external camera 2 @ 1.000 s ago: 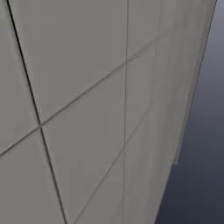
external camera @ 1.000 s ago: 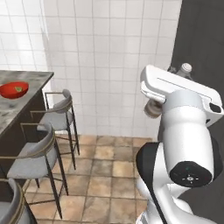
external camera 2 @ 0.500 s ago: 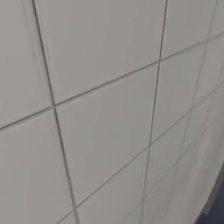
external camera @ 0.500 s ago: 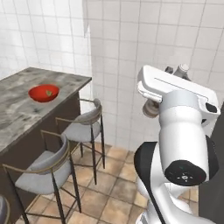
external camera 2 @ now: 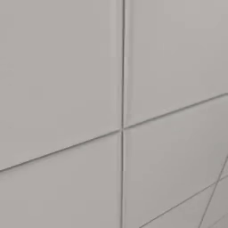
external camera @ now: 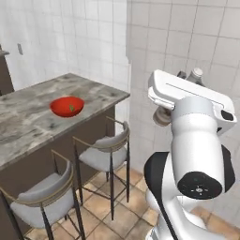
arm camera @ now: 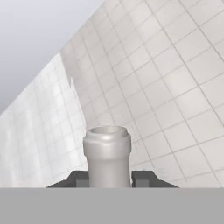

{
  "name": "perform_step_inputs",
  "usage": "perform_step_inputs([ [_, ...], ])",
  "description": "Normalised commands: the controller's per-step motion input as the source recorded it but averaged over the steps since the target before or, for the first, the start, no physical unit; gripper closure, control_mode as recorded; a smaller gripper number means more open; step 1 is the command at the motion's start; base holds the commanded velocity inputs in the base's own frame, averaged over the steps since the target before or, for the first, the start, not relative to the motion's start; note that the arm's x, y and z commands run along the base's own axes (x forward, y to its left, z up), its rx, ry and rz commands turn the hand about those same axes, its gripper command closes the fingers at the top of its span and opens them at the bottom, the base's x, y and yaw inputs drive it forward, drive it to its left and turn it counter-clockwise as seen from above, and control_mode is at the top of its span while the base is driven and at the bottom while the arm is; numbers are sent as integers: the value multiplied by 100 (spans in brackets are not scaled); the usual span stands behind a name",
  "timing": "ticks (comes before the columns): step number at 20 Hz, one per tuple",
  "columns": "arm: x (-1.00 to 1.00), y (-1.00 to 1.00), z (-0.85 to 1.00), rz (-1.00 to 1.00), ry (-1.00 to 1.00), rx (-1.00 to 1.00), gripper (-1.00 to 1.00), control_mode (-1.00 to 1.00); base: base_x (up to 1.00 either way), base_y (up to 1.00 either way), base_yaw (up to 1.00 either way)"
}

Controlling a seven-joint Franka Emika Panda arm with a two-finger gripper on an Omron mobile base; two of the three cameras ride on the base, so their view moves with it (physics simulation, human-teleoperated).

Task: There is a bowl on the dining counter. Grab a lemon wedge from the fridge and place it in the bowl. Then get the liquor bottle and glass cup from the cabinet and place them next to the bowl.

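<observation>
The end effector (arm camera: 109, 180) is clamped on the neck of the liquor bottle (arm camera: 107, 155), one dark finger on each side, which keeps it tilted while the base travels. On the desk (external camera: 28, 110) the red bowl (external camera: 67, 106) sits near the far end with the lemon wedge (external camera: 71, 108) inside, leaving bare marble beside it where the bottle should go.

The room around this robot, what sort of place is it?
Most likely a home kitchen's dining corner, computer-rendered. A long grey-brown marble counter on a dark base carries a shallow bright red bowl, grey-cushioned metal-framed stools are tucked beneath it, and white tiled walls meet a terracotta tile floor.
</observation>
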Motion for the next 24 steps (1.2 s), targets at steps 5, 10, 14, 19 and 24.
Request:
perform_step_inputs([
  [5, 0, 0, 0, 0, 0, 0, 100, 100, 100, -41, 52],
  [10, 0, 0, 0, 0, 0, 0, 100, 100, 100, -39, 52],
  [14, 0, 0, 0, 0, 0, 0, 100, 100, 100, -28, 48],
  [19, 0, 0, 0, 0, 0, 0, 100, 100, 100, -13, 37],
  [24, 0, 0, 0, 0, 0, 0, 100, 100, 100, -1, 15],
])
